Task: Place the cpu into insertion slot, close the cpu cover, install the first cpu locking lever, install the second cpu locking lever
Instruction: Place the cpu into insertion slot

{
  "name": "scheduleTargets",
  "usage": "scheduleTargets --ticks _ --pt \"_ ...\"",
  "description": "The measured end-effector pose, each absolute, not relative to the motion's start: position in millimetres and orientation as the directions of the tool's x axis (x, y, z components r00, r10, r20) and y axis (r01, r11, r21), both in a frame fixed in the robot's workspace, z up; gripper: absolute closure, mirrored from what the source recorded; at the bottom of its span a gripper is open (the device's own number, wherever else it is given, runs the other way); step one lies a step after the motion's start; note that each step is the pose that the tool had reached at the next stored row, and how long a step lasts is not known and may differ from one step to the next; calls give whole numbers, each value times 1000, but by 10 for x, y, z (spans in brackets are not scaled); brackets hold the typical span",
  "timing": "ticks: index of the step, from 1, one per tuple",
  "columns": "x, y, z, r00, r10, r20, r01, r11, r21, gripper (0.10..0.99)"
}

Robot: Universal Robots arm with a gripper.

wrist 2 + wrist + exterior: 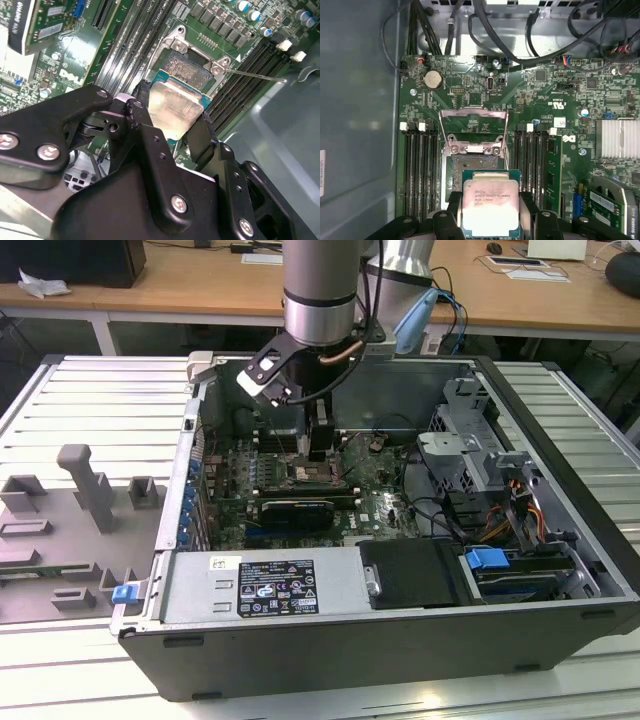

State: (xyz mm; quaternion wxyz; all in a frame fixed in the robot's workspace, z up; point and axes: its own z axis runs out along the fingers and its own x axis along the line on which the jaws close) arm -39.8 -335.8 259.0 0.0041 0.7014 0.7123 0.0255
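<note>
My gripper [491,216] is shut on the cpu [491,207], a silver-grey square chip on a green base, pinched on two opposite edges by the black fingers [200,140]. In both wrist views the cpu [175,112] hangs just above the board, overlapping one edge of the insertion slot [472,164]. The slot's dark centre lies bare. The cpu cover [473,129] is swung up and open at the slot's far side. A thin locking lever [255,76] sticks out beside the slot [187,67]. In the exterior view the gripper [319,452] reaches down into the case over the slot [318,476].
Long memory slots [420,170] flank the socket on both sides. A black card [297,512] lies near it and a finned heatsink [618,137] is off to one side. Cables [440,510], the drive cage [470,455] and the power supply [260,585] crowd the case. Grey fixtures [90,490] stand at the exterior view's left.
</note>
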Motion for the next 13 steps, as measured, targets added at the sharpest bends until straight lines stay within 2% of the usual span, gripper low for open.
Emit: scheduleTargets --ticks 13 --pt "-399 -3357 2460 -16 999 30 999 15 42 545"
